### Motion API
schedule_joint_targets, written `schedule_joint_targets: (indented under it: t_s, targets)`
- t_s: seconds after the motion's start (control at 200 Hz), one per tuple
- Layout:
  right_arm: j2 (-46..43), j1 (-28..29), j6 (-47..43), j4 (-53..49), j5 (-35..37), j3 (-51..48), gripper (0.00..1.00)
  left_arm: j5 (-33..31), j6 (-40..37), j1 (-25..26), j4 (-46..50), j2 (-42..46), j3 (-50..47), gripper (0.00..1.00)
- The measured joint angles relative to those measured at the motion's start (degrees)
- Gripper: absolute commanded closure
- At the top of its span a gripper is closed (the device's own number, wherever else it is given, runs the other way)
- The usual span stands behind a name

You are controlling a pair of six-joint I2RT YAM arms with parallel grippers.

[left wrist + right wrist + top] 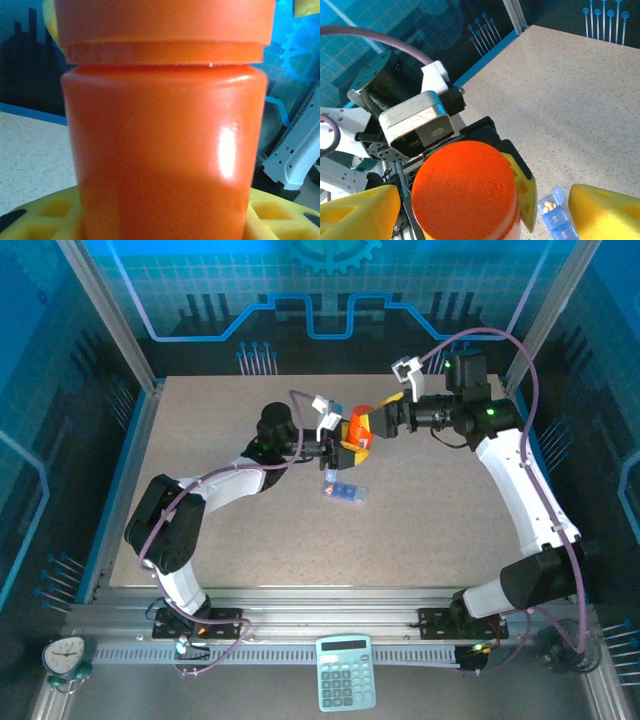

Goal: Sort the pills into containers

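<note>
- While the left gripper (345, 447) is clamped low on the orange pill bottle (165, 150) and holds it off the table (220, 530), that grip is the weak point. The bottle wall is slick against the yellow pads (272, 210), so torque on the cap (464, 192) could spin or tilt the bottle instead of opening it.
- The blue pill box (346, 490) lies flat on the table just in front of the raised bottle, apart from both grippers. One end lid looks flipped up, with a few pale pills (549, 205) inside. If the bottle slips or opens while tilted, pills would scatter across the table. A dropped bottle could also knock the light box askew.
- The right gripper (380, 418) is spread, with its fingers (360, 212) on either side of the cap and not touching it. Closing off-centre would shove the bottle sideways against the left grip.
- Materials:
  - Bottle: glossy orange plastic cylinder with a hard highlight and a ridge under the cap.
  - Cap: round, with a matte, finely grained top.
  - Finger pads: yellow, blocky, with recessed pockets.
  - Box: thin translucent blue plastic, with square cells and day labels on the lids.
  - Table: matte speckled beige, so pale pills would be hard to spot on it.
</note>
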State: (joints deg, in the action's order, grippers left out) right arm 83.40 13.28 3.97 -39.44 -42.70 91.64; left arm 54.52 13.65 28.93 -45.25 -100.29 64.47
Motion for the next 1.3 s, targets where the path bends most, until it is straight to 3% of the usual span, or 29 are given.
schedule_joint_targets:
  t_s: [0.285,0.5,0.775,0.941,1.301]
  targets:
    - [1.66,1.57,-0.98,-0.61,0.0,1.16,0.3,1.33,1.22,0.0,0.0,-0.17,0.0,1.0]
    - [2.38,2.43,-1.22,-1.05,-0.26,1.51,0.58,1.92,1.55,-0.09,0.76,-0.28,0.0,1.0]
    - [0.96,3.3,2.16,3.96,3.26,-2.6,0.72,0.76,1.22,-0.33,2.71,-0.28,-0.09,1.0]
    - [-2.84,5.22,8.22,12.22,10.86,-10.95,0.73,-4.98,-2.84,0.66,3.61,-0.26,-2.64,1.0]
    - [-7.13,9.66,18.82,23.96,27.87,-23.67,0.74,-25.81,-12.81,5.4,6.6,0.76,-7.91,1.0]
